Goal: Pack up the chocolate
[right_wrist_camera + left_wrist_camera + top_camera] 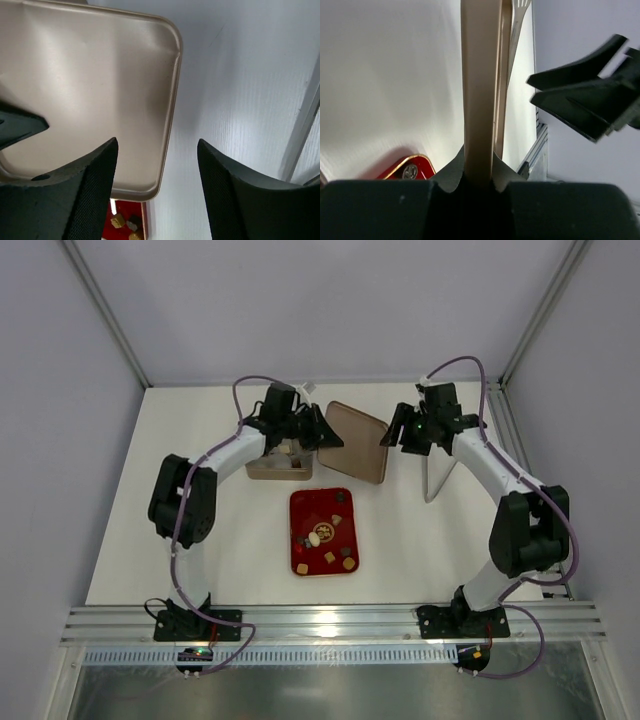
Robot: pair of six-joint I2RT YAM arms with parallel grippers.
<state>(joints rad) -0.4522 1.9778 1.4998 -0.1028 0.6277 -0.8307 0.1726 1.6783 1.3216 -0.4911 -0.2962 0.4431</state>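
Observation:
The chocolates (330, 556), several small brown, tan and cream pieces, lie on the red tray (303, 508) at the table's middle. They also show at the bottom of the right wrist view (125, 222). My left gripper (318, 430) is shut on the left edge of a tan box lid (358, 440) and holds it tilted above the table. In the left wrist view the lid (480, 90) stands edge-on between my closed fingers. My right gripper (400, 436) is open at the lid's right edge, and that edge (170, 125) lies beyond its fingers without touching them.
A tan open box base (272, 472) sits left of the lid, under my left wrist, with something pale inside. A pale pointed sheet-like piece (437, 476) lies under my right arm. The red tray's corner (407, 169) shows in the left wrist view.

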